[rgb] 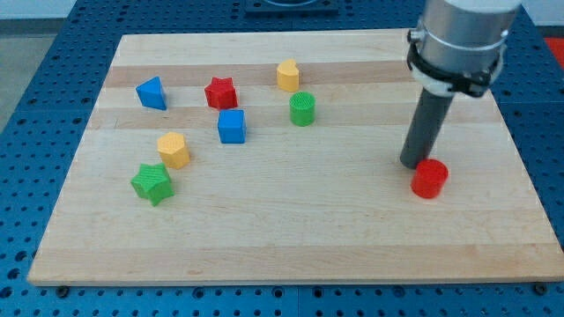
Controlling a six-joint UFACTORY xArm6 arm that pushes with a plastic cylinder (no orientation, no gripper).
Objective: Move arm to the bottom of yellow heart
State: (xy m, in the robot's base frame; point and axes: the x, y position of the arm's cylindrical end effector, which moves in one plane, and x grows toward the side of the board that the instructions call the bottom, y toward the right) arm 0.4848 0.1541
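Observation:
The yellow heart sits near the top middle of the wooden board. My tip is far to the view's right and lower than the heart, right next to the left side of a red cylinder. A green cylinder stands just below and right of the heart.
A red star, a blue triangle-like block and a blue cube lie left of the heart. A yellow hexagon and a green star lie at the lower left.

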